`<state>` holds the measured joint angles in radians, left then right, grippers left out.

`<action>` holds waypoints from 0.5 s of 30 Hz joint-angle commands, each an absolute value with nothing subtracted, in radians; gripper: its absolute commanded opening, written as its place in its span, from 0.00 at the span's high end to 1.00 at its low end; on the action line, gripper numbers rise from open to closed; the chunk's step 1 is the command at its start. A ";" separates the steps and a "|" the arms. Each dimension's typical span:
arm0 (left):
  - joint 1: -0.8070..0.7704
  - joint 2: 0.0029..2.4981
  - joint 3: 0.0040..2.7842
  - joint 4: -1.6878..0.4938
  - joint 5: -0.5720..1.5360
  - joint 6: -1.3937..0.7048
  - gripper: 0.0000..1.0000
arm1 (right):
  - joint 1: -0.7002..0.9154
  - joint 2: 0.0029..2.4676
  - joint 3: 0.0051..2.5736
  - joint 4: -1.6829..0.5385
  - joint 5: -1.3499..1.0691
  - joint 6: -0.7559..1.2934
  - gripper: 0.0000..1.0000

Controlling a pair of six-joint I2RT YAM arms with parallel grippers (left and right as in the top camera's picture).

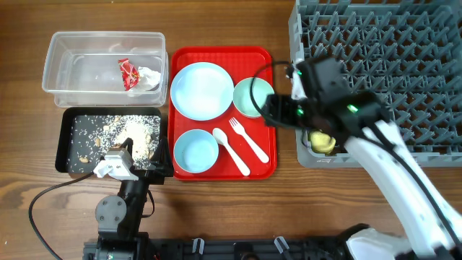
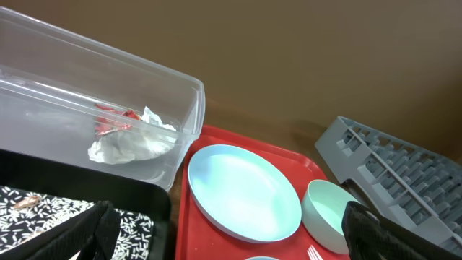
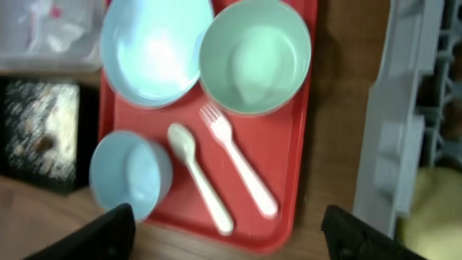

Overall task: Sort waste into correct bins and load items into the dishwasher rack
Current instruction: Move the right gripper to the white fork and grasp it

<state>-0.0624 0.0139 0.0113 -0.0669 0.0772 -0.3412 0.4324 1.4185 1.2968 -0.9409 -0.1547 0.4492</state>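
Overhead, we judge loading underway: right gripper (image 1: 271, 110), wide open, empty, at three o'clock of green bowl (image 1: 248, 97); next, grip its rim.

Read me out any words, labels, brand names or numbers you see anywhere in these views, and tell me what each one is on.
None can be read in any view.
The red wrapper in the clear tub: any print is too small and crumpled to read.
No markings show on the plate, green bowl, blue bowl, fork, spoon, red serving tray, black tray or rack.
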 commanded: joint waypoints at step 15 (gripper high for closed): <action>-0.053 0.007 0.006 -0.069 0.086 -0.321 0.00 | 0.445 1.805 1.296 -0.811 -0.120 0.466 0.53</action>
<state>-0.0624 0.0139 0.0113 -0.0669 0.0772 -0.3412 0.4316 1.7847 1.2964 -0.8093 -0.0822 0.5323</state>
